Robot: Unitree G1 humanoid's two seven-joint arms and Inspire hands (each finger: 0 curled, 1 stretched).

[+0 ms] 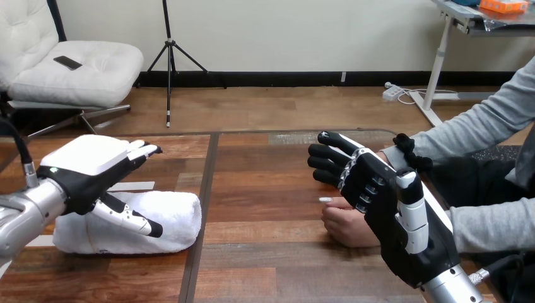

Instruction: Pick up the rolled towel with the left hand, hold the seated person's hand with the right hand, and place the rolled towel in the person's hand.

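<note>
Left hand: your left hand hovers over the left end of the towel. Its fingers are straight and open, gripping nothing, and the thumb hangs in front of the roll. You cannot tell whether it touches.
Rolled towel: the rolled towel lies on the surface at your left, under that hand.
Right hand: your right hand is over the person's hand, with its fingers stretched out and open, not curled round anything.
Person's hand: the person's hand rests on the surface, just below your right hand.
</note>
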